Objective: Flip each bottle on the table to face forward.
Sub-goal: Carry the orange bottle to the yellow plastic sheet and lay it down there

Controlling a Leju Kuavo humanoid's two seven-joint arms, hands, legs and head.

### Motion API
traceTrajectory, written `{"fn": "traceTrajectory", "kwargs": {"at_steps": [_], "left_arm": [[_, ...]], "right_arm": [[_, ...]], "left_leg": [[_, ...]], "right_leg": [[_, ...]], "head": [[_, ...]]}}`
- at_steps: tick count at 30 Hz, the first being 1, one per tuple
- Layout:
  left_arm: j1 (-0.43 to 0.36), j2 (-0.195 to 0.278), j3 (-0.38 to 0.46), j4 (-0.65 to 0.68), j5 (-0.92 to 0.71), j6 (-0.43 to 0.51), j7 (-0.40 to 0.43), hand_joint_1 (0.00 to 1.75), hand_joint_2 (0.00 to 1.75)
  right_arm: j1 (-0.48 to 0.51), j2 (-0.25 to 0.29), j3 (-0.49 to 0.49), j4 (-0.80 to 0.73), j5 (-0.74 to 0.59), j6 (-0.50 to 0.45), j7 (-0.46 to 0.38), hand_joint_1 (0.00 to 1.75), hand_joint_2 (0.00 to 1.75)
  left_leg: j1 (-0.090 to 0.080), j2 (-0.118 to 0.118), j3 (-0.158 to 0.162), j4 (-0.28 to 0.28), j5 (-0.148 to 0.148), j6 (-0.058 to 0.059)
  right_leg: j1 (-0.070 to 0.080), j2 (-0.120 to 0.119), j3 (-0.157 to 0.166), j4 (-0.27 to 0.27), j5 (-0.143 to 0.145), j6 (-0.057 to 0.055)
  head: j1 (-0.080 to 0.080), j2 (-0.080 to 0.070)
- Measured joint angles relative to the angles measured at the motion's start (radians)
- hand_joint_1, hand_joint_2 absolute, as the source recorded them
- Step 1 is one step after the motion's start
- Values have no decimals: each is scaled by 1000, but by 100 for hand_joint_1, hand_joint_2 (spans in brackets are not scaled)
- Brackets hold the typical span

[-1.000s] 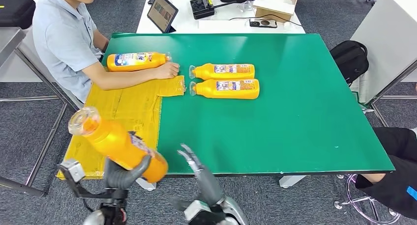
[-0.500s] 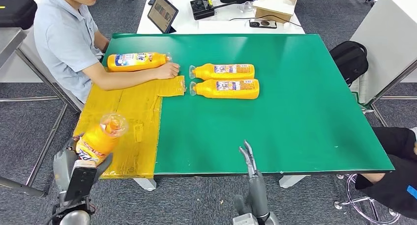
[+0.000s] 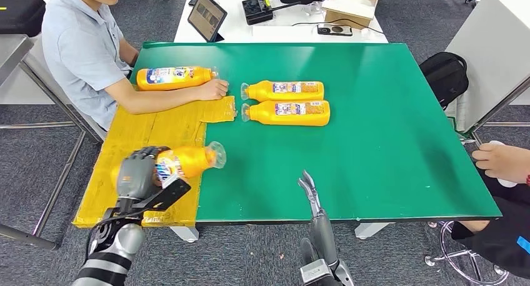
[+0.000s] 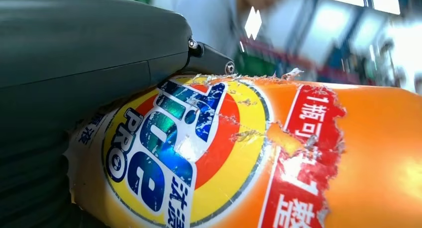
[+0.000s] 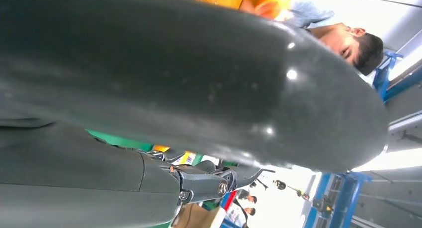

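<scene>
Held bottle point(image 3: 187, 161): an orange bottle, a second ago raised neck-up off the near left corner of the table, half a second ago carried high at the edge of the yellow mat point(image 3: 156, 136), is now brought down and turned onto its side over the mat's near right part, at about 7 o'clock of the table, neck and clear cap pointed toward 3 o'clock. The main label is seen facing up in the left wrist view, so the flip of this item is judged largely done, with setting down and release still to be made; whether the bottle already touches the mat cannot be told. Left hand point(image 3: 139, 172): fingers are wrapped over the base end of the bottle, the thumb and grey cover pressed against the label. Right hand point(image 3: 311, 195): shown at 6 o'clock over the near table edge, fingers stretched straight and apart at the tips, nothing held, nothing touched; a second ago it was seen lower and further toward the left hand, fingers spread. Green table point(image 3: 375, 142): two more bottles point(image 3: 286, 101) are laid side by side near the centre, caps toward 9 o'clock. A fourth bottle point(image 3: 175, 77) is laid at 11 o'clock, with a seated person's hand point(image 3: 212, 89) at its cap end. A second person's hand point(image 3: 503, 161) has newly entered at 3 o'clock.
</scene>
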Motion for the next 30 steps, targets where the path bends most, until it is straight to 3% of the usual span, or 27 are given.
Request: {"fn": "traceTrajectory", "kwargs": {"at_steps": [4,8,9,19,25,30], "left_arm": [[-75,4,-67,130,1,-117,3,168,175],[-157,4,-109,257,31,-163,3,18,175],[-175,4,-114,282,39,-168,7,10,175],[-257,-14,-132,419,61,-179,50,10,175],[-269,-18,-134,439,61,-183,62,0,175],[-302,-31,-138,480,79,-236,116,0,175]], "right_arm": [[-12,0,0,12,-5,22,0,0,0],[-20,1,-3,22,-13,41,0,0,0],[-22,2,-4,25,-15,46,0,0,0],[-31,14,-11,53,-3,68,0,0,0],[-34,16,-13,64,-2,69,0,0,0],[-35,22,-22,74,5,80,0,0,0]], "left_leg": [[0,0,0,0,0,0],[0,0,0,0,0,0],[0,0,0,0,0,0],[0,0,1,0,1,0],[0,0,1,0,0,0],[0,0,2,0,1,0]], "right_leg": [[0,0,0,0,0,0],[0,0,1,0,0,0],[0,0,1,0,0,0],[0,0,1,0,0,0],[0,0,1,0,0,0],[0,-1,3,0,0,0]], "head": [[0,0],[0,0],[0,0],[0,0],[0,0],[0,0]]}}
